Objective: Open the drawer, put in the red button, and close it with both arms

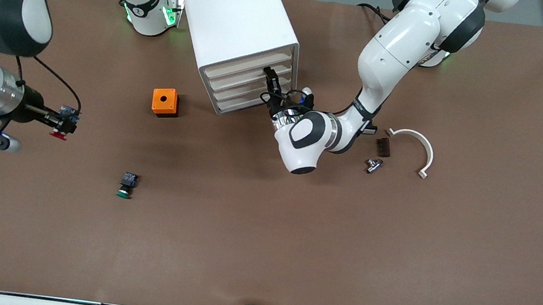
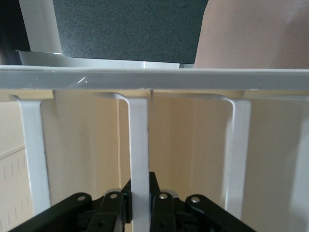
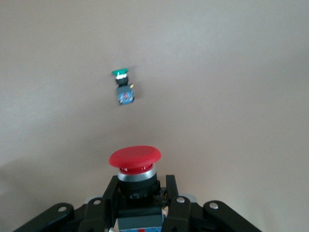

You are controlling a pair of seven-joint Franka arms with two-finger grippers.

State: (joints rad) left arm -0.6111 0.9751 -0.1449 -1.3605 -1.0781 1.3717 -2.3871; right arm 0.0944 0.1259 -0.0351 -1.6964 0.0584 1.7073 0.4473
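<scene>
The white cabinet (image 1: pixel 238 19) stands at the back of the table with four pale drawer fronts that look level with one another. My left gripper (image 1: pixel 268 78) is at those fronts, shut on the white lip of one drawer (image 1: pixel 242 75). In the left wrist view the gripper (image 2: pixel 140 195) clamps this white lip (image 2: pixel 139 140) from both sides. My right gripper (image 1: pixel 63 125) is above the table near the right arm's end and is shut on the red button (image 1: pixel 58 134). In the right wrist view the gripper (image 3: pixel 140 188) holds the button's black body, with the red cap (image 3: pixel 134 158) sticking out past the fingers.
A green-capped button (image 1: pixel 126 185) lies on the table nearer the front camera than the small orange box (image 1: pixel 165 102); it also shows in the right wrist view (image 3: pixel 123 86). A white curved piece (image 1: pixel 428 146), a brown block (image 1: pixel 382 147) and a metal fitting (image 1: pixel 373 165) lie toward the left arm's end.
</scene>
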